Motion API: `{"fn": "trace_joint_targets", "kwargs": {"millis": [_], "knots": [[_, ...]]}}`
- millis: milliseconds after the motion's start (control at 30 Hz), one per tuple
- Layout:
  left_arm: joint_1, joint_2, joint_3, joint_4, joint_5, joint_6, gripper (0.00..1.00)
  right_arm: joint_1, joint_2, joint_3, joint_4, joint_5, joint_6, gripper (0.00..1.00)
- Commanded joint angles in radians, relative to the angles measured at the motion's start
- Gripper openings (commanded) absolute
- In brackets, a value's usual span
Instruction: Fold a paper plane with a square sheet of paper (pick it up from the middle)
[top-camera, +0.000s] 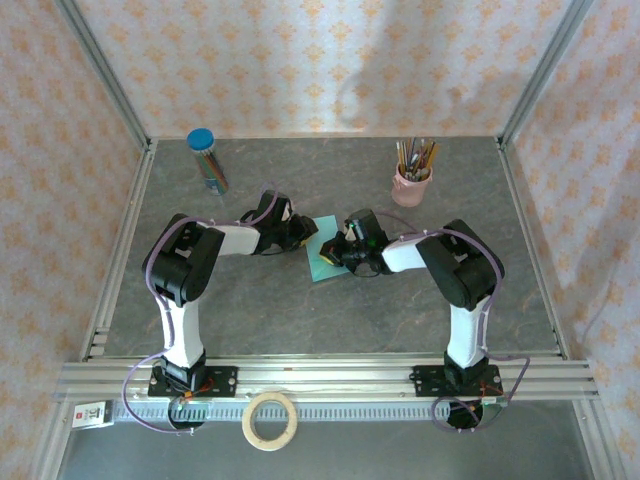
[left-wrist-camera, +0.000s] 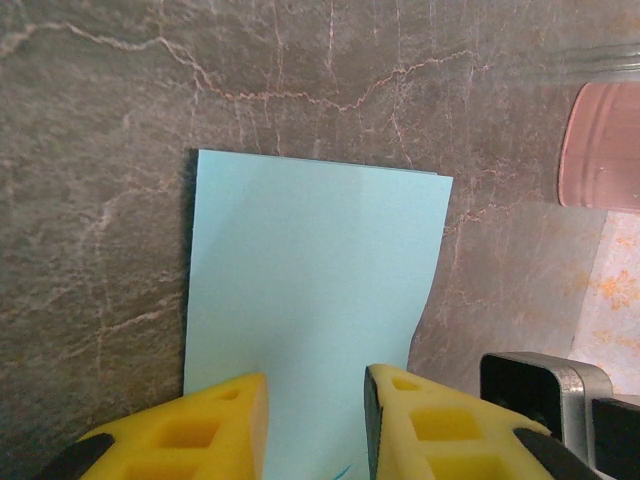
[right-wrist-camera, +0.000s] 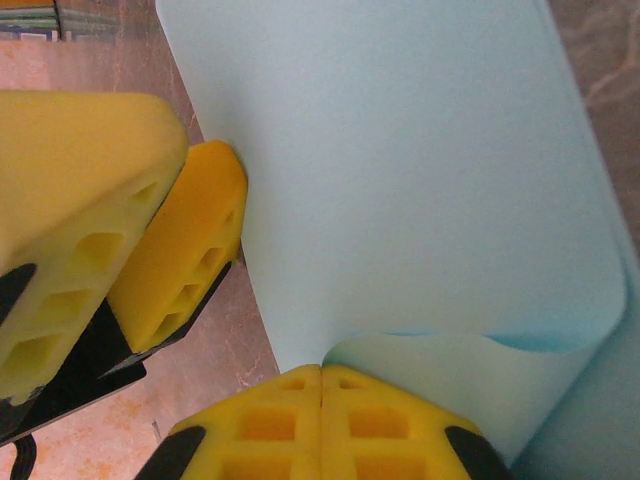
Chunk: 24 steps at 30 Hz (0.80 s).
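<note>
While the square sheet of paper (top-camera: 322, 258) lies mid-table between the two arms, bare grey table (top-camera: 300, 330) runs all round it. The pink pencil cup (top-camera: 411, 185) and the blue-capped tube (top-camera: 207, 160) stand well apart toward the far edge. The right gripper (right-wrist-camera: 320, 372) reaches in low from the right, elbow bent, fingers pressed together on one edge of the sheet, which curls up and over in a loop. The left gripper (left-wrist-camera: 317, 385) comes in from the opposite side with its fingers apart, astride the sheet's other edge.

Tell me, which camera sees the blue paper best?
The left wrist view: most of the paper shows, with three edges clear. The right wrist view shows it close up, curling over; the top view shows a small patch of it.
</note>
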Motion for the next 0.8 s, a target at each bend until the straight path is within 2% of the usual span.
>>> {"fn": "trace_joint_targets", "kwargs": {"millis": [0,133,500,767], "knots": [[-0.014,0.013,-0.013,-0.083,-0.004,0.016,0.30,0.007,0.033,0.009,-0.033,0.037,0.005,0.00],[-0.012,-0.017,0.000,-0.093,-0.010,0.013,0.30,0.006,0.034,0.012,-0.059,0.044,-0.006,0.03],[0.001,-0.167,-0.051,-0.100,-0.141,0.009,0.30,0.008,0.036,0.017,-0.105,0.045,-0.029,0.27],[-0.003,-0.203,-0.108,-0.051,-0.114,0.024,0.24,0.006,0.030,0.016,-0.147,0.060,-0.051,0.33]]}}
